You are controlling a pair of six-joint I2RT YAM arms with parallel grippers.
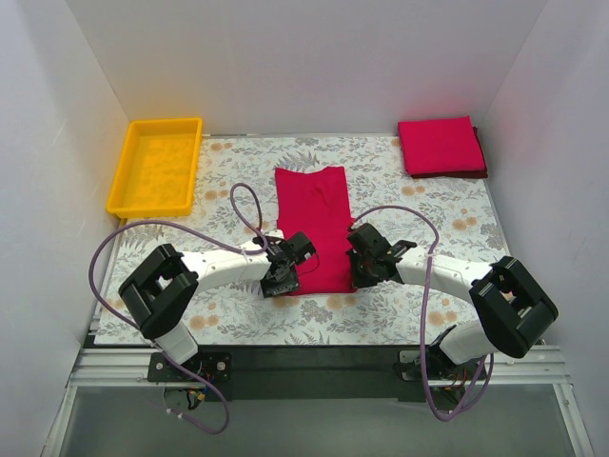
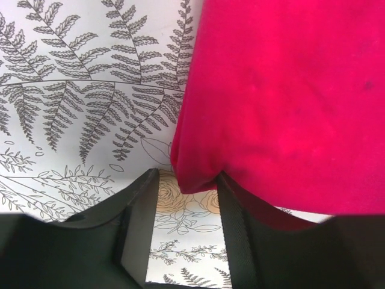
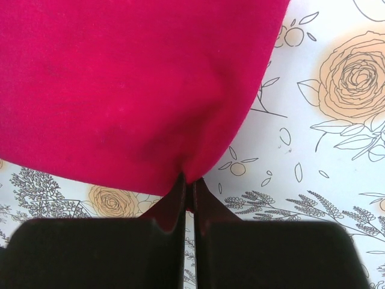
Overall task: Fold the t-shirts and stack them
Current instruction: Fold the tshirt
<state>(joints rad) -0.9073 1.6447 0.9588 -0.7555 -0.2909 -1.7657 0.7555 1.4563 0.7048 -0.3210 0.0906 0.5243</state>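
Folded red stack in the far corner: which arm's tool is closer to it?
Right. The right tool pinches the flat shirt's near right corner, on the folded stack's side. The left tool sits at the shirt's near left corner, farther away.

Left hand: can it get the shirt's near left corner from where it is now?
Probably yes. The left hand is open around that corner of the shirt, with cloth between its fingers and nothing else in the way. The right hand is shut on the other near corner.
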